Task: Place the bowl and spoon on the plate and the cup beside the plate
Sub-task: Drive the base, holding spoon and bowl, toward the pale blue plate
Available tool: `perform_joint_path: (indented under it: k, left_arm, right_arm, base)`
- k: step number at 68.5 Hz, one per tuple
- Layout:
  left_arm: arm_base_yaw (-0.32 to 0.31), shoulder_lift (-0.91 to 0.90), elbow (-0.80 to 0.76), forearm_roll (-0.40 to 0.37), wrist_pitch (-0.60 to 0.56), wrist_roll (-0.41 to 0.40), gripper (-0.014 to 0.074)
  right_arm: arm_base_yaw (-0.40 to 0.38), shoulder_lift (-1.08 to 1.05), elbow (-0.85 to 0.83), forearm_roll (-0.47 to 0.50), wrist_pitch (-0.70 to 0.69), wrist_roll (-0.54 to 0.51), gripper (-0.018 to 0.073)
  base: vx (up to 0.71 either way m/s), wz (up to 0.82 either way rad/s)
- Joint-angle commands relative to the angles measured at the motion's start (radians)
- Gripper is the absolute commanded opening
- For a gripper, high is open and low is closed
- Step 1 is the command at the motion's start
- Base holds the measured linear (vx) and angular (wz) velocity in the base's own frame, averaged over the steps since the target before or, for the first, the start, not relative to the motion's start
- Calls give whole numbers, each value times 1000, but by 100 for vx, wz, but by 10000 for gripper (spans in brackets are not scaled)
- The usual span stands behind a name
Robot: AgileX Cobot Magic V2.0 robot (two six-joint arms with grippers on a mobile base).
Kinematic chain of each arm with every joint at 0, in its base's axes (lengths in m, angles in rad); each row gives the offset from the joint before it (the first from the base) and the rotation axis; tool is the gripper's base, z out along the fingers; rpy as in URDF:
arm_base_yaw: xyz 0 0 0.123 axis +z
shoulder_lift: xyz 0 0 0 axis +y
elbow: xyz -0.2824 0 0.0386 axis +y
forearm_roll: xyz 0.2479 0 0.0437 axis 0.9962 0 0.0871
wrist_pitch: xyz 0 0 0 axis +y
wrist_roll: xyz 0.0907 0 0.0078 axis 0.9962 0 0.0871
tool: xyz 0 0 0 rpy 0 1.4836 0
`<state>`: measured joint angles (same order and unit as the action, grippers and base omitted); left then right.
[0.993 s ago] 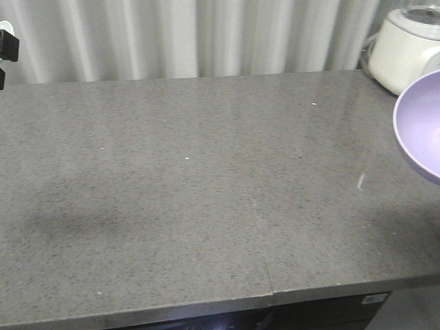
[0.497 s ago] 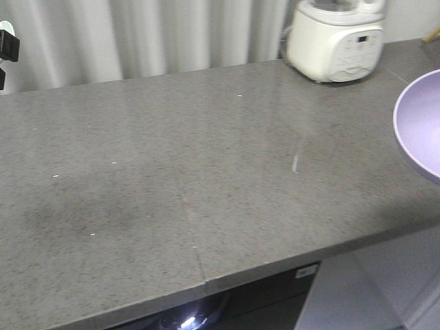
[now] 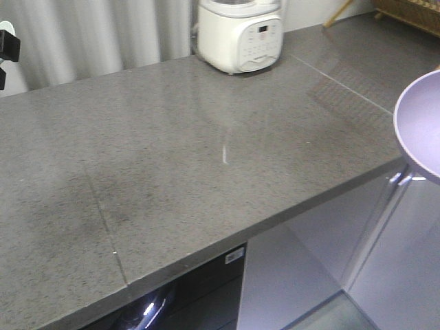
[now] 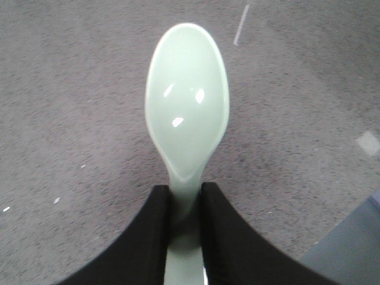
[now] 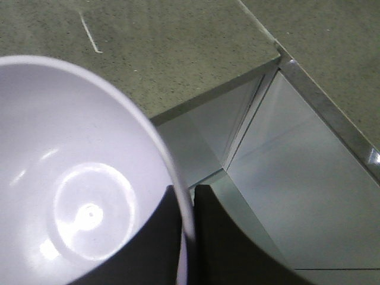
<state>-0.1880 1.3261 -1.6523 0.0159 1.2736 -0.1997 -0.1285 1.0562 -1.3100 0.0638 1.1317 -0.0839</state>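
Your left gripper (image 4: 185, 199) is closed on the handle of the pale green spoon (image 4: 187, 119), with one black finger on each side. The spoon's scoop faces up and points away from the wrist. It is held in the air above the speckled grey counter (image 3: 172, 158) and does not touch it.

Your right gripper (image 5: 189, 193) pinches the rim of the purple bowl (image 5: 71, 196), one finger inside the wall and one outside. The bowl is empty and held aloft. In the front view only part of it shows, at the right edge of the picture. In the right wrist view it hangs near the counter's front corner, partly over the grey cabinet front (image 5: 285, 178) below.

A white rice cooker (image 3: 240, 34) stands at the back of the counter, well apart from the bowl.

Neither the plate nor the cup appears in any view, so you cannot tell where they stand. As far as the pictures show, the task is at an early stage. The spoon and the bowl are each in hand, but neither is on a plate. By my judgement, you have yet to reach the plate, set the bowl on it, lay the spoon on it too, and stand the cup beside it.
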Motion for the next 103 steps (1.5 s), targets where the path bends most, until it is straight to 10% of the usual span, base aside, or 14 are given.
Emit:
perform_joint_path:
  k: [1, 103]
  left_arm:
    - [-8, -26, -24, -4, -24, 1, -6]
    - [-8, -26, -24, -4, -24, 1, -6]
  right_arm:
    - [-6, -12, -28, -3, -60, -6, -6]
    - [-6, -12, -28, -3, -59, -6, -6]
  base:
    - [-1, -38]
    - [3, -43]
